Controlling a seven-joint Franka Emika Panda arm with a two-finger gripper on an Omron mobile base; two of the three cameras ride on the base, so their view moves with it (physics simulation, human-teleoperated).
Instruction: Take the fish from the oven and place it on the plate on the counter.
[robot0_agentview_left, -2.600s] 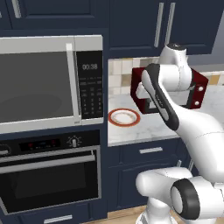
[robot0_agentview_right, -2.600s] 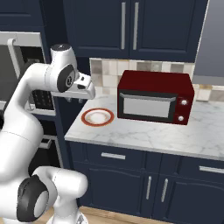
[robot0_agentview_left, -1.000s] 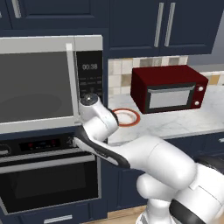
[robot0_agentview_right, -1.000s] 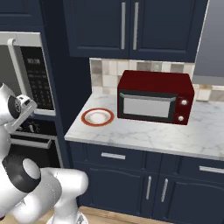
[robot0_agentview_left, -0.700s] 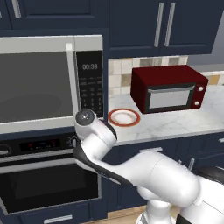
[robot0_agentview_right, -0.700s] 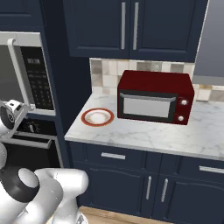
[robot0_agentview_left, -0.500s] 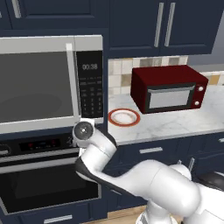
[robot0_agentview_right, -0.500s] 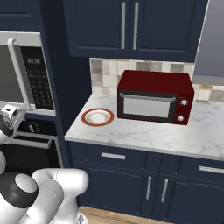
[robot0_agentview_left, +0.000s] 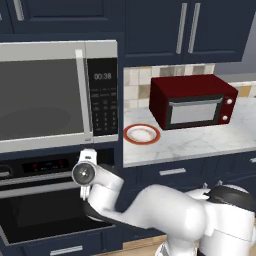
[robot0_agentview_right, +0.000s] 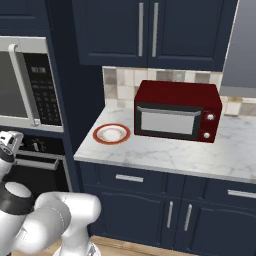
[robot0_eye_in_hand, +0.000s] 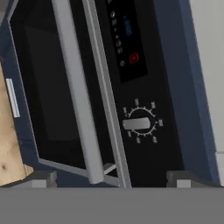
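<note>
Swinging down from the table over the past seconds, your arm now hangs before the oven (robot0_agentview_left: 42, 200), its door shut. Your fingers (robot0_eye_in_hand: 111, 177) sit apart with nothing between them, straddling the steel bar handle (robot0_eye_in_hand: 76, 94) and the knob (robot0_eye_in_hand: 139, 124). Behind you, the plate (robot0_agentview_left: 142, 134) rests on the table (robot0_agentview_left: 200, 142) beside the red toaster oven (robot0_agentview_left: 194, 101). You cannot see the fish behind the dark glass.

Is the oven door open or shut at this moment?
Shut. The oven door stands upright, its bar handle close under the control panel beside the knob, with no opening or rack showing.
</note>
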